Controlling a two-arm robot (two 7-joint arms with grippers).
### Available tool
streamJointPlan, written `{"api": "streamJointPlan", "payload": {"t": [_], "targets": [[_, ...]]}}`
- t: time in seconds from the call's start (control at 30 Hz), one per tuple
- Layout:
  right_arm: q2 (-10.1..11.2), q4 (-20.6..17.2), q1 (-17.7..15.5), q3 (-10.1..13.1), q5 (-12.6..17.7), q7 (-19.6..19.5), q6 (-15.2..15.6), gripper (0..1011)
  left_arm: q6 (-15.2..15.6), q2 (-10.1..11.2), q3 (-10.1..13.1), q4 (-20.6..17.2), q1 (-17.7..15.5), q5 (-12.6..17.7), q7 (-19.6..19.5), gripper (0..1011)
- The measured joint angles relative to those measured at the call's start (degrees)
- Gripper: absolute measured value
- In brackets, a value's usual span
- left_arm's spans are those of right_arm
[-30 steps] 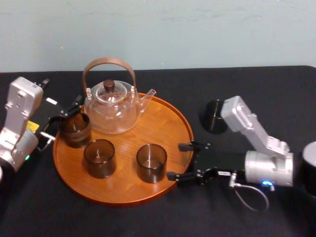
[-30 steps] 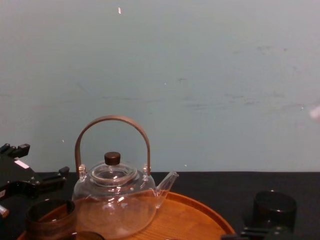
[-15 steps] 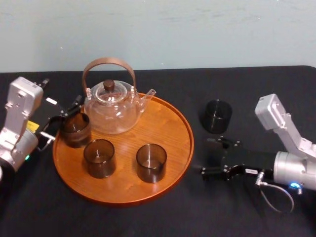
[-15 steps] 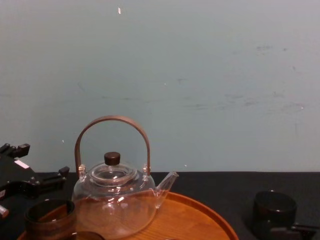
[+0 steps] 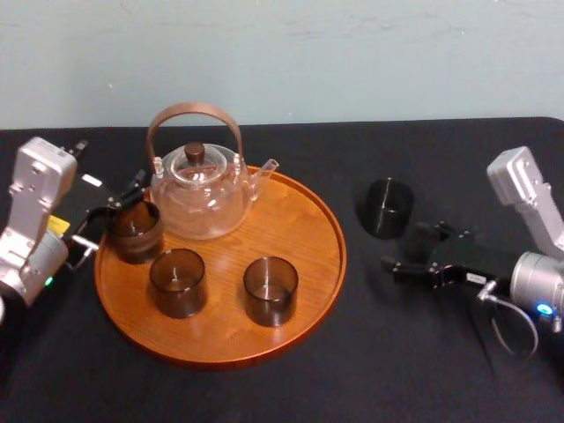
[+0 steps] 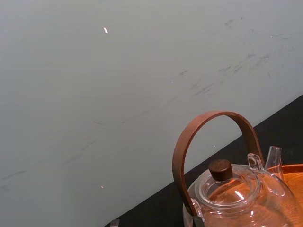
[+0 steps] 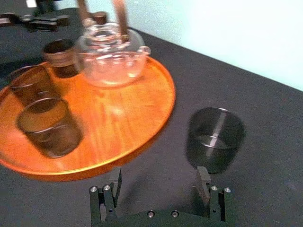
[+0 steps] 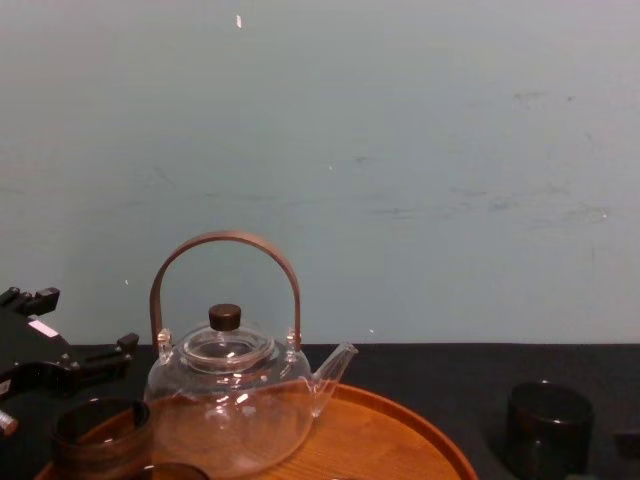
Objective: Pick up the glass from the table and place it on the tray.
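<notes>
The table shows a bare black strip between tray rim and glass, which stands upright right of it. Right wrist view resolves right gripper: spread, just short of glass, not touching. Parked at tray's left rim: left gripper, spread.

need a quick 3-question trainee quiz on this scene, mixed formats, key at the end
1. Multiple choice: how many glasses stand on the tray?
A. two
B. three
C. four

2. True or false: the right gripper is holding the glass that stands on the table.

3. Short answer: which gripper sits at the tray's far-left edge, next to the teapot?

Key
1. B.
2. False: its jaws are open and the glass stands free on the table ahead of them.
3. The left gripper.
</notes>
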Motion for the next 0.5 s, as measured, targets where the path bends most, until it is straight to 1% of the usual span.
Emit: {"api": "streamJointPlan", "payload": {"t": [0.03, 0.27, 0.5], "targets": [[-0.2, 0.4, 0.1, 0.5, 0.0, -0.5, 0.3, 1002, 0.0, 0.0, 0.0, 0.0, 0.0, 0.0, 0.0, 1001], [-1.5, 2.3, 0.6, 2.3, -0.1, -2.3, 1.8, 1002, 0.0, 0.0, 0.0, 0.0, 0.0, 0.0, 0.0, 1001], [-2.8, 4.4, 1.7, 3.3, -0.3, -2.9, 3.2, 1002, 0.0, 0.0, 0.0, 0.0, 0.0, 0.0, 0.0, 1001]]}}
